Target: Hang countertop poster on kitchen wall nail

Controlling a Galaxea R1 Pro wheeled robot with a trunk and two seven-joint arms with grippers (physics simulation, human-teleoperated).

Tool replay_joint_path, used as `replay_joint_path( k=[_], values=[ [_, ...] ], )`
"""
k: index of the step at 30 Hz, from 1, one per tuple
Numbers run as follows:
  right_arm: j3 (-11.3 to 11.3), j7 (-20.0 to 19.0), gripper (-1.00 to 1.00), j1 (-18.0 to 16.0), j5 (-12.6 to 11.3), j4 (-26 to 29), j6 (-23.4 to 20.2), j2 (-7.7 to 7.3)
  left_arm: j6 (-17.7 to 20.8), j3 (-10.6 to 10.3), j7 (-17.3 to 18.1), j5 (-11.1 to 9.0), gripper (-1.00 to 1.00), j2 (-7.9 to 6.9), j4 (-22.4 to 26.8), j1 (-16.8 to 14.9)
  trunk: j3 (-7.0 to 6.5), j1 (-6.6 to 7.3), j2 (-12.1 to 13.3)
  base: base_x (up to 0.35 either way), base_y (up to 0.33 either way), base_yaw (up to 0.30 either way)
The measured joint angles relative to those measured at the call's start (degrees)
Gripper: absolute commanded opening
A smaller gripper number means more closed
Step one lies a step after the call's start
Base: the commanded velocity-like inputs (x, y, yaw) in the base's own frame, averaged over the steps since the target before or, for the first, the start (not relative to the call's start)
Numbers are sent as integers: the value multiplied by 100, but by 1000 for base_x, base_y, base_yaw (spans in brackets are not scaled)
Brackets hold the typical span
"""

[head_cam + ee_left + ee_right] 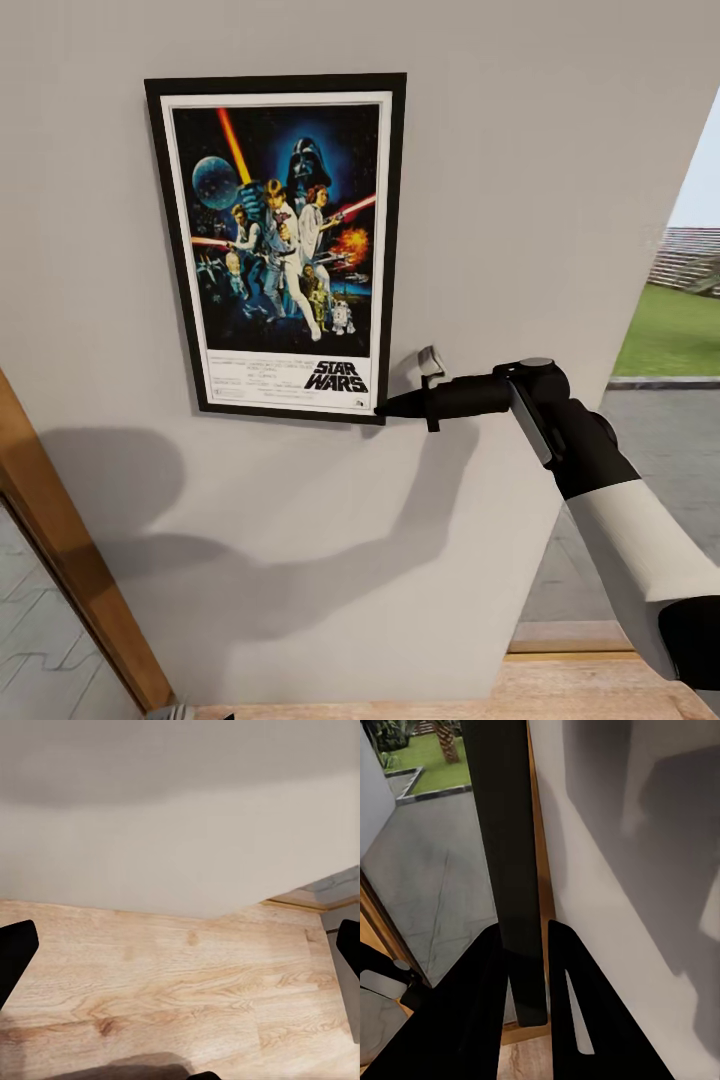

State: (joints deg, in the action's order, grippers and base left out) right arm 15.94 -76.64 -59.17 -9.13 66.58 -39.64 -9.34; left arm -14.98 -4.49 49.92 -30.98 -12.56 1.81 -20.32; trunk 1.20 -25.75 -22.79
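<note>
The poster (275, 245) stands upright and flat against the grey wall (520, 150), black frame and "STAR WARS" title showing. My right gripper (385, 408) reaches in from the right and is shut on the frame's lower right corner. In the right wrist view the black frame edge (506, 832) runs between the two fingers (480, 1005), which press on it from both sides. My left gripper (180, 945) is open and holds nothing, hanging low over the wooden floor (180, 982). Any wall nail is hidden behind the poster. The kitchen countertop is out of view.
A wooden door frame (70, 560) slants up at the lower left. To the right the wall ends at an opening onto pavement and grass (675, 330). Light wood flooring (450, 690) lies below the wall.
</note>
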Motion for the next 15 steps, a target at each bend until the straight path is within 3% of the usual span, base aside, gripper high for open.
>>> replay_joint_path(
  k=[15],
  values=[
    [0,-1,-100,0,0,3,0,0,-3,-2,0,-2,100,-9,0,-4,0,0,0,5,0,0]
  ],
)
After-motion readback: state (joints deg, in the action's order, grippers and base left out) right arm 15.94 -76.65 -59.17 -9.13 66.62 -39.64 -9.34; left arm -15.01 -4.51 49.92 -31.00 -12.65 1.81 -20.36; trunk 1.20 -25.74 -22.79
